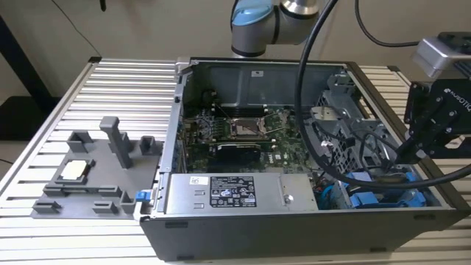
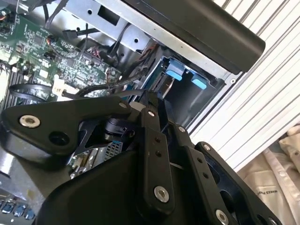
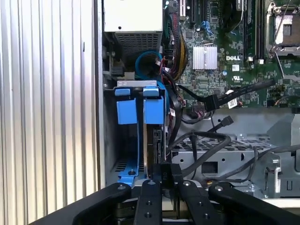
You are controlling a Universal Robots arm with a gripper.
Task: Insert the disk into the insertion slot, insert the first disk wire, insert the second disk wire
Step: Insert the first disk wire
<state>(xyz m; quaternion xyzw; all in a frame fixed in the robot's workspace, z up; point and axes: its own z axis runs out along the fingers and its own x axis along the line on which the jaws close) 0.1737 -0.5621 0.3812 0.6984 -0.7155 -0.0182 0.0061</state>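
**Exterior view.** Counted one open computer case (image 1: 294, 232) on a slatted metal counter (image 1: 88, 88). Saw one robot arm (image 1: 257, 22) at 12 o'clock above the case and one black hand (image 1: 406, 155) reaching in from 3 o'clock. Noted one motherboard (image 1: 243, 132) at the case's middle, with one labelled power supply (image 1: 231, 193) at 6 o'clock from it. Found blue frames (image 1: 372, 197) at about 4 o'clock from the motherboard, in the case's corner just below the hand. Saw one grey fixture (image 1: 96, 171) out at 9 o'clock, right beside the case.

**Second wrist view.** Found the hand (image 2: 150, 101) with its black fingers (image 2: 151, 140) drawn together, no gap visible at the tips. Could not tell about any load between them. Counted two blue end tabs (image 2: 174, 73) side by side just beyond the tips, inside a grey drive cage (image 2: 206, 65).

**First wrist view.** Counted the same pair of blue end tabs (image 3: 153, 110). Found one disk (image 3: 154, 140) standing on edge in the insertion slot (image 3: 152, 83). Saw it as a thin dark slab clipped in bright blue plastic, under the tab nearer the motherboard. Noted one blue rail (image 3: 138, 140) in the neighbouring bay, towards the case wall. Found the hand (image 3: 169, 172) closed just at the disk's near edge; could not tell touching from apart. Counted two black wire plugs (image 3: 226, 121) beside the cage, apart from the hand.
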